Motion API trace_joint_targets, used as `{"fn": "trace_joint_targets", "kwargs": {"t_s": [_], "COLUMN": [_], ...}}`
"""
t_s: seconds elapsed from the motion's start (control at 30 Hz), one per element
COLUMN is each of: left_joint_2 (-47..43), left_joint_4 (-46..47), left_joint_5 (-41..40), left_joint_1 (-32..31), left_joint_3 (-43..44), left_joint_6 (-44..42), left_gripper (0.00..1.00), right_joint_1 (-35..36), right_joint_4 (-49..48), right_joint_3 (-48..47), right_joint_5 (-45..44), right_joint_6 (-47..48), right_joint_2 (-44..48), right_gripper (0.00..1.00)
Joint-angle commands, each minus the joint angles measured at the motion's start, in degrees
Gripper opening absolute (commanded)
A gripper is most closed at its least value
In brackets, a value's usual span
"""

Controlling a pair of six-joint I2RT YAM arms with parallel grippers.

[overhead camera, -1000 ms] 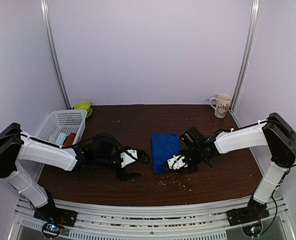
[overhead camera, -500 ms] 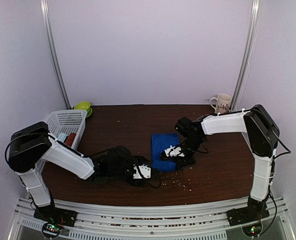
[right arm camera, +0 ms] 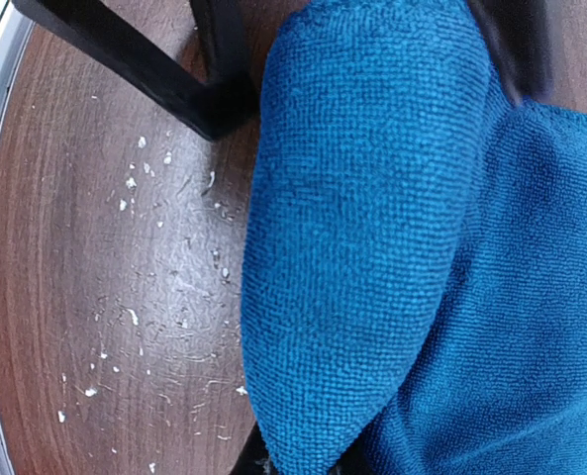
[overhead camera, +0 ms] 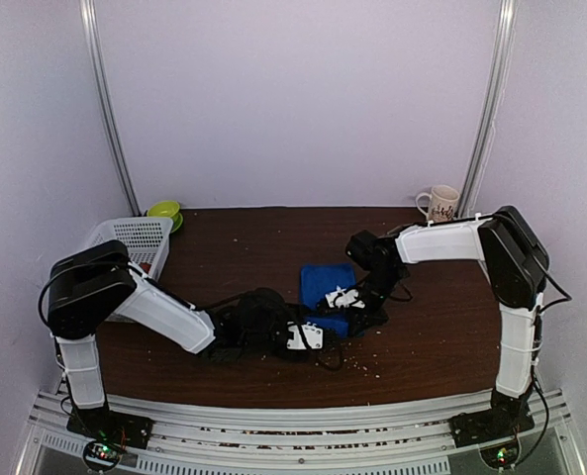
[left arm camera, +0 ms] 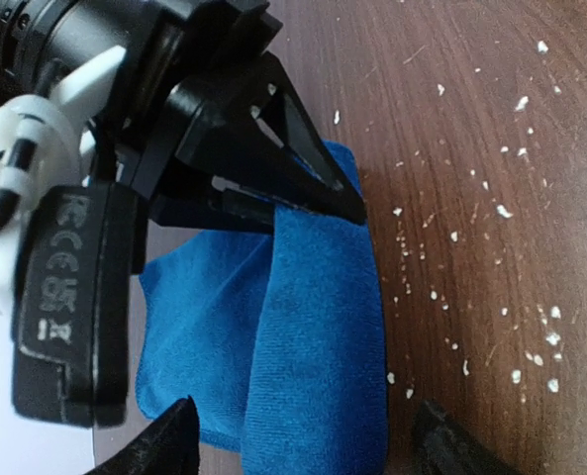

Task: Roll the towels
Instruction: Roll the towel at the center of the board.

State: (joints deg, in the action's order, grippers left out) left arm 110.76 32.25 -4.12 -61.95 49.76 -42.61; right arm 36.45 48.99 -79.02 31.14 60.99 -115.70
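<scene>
I see pale lilac walls (overhead camera: pixel 293 99) on three sides, two metal uprights (overhead camera: pixel 110 109) at the back corners, dark wooden table (overhead camera: pixel 263 237), white crumbs (overhead camera: pixel 357 364) near its front edge, soft even light

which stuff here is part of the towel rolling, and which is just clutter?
Job:
- blue towel, near edge folded over
- right hand, clamped on that fold
- left hand, open, fingers either side of the fold

Lying about:
- white mug, back right
- green bowl and white basket, back left
- crumbs on the table
</scene>
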Motion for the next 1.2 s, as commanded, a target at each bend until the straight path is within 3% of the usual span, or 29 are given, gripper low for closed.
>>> {"fn": "trace_joint_targets", "kwargs": {"t_s": [0.0, 0.37, 0.63, 0.83, 1.0, 1.17], "left_joint_2": [1.93, 5.67, 6.03, 5.52, 5.65, 6.05], "left_joint_4": [-1.15, -7.46, -13.25, -21.0, -26.51, -32.36], "left_joint_5": [-2.41, -5.99, -2.59, 4.91, 10.71, 19.31], "left_joint_1": [-0.36, -0.12, 0.14, 0.91, 2.53, 5.0], "left_joint_3": [2.26, 5.77, 7.21, 9.63, 12.27, 15.72], "left_joint_6": [-0.73, -0.62, 0.28, 1.87, 4.03, 7.45], "left_gripper": [0.74, 0.6, 0.28, 0.0, 0.0, 0.0], "right_joint_1": [-0.05, -0.06, -0.06, -0.15, -0.58, -2.37], "right_joint_4": [4.98, 5.07, 4.93, 2.72, -1.14, -8.12], "right_joint_3": [1.28, 1.19, 1.32, 2.83, 5.81, 11.1], "right_joint_5": [-2.18, -1.79, -1.67, -1.56, -2.82, -7.03], "right_joint_6": [-1.12, -0.92, -0.81, -0.55, -0.99, -2.28], "right_joint_2": [-3.31, -3.04, -2.45, 2.72, 9.11, 18.14], "right_gripper": [0.04, 0.04, 0.06, 0.26, 0.45, 0.55]}}
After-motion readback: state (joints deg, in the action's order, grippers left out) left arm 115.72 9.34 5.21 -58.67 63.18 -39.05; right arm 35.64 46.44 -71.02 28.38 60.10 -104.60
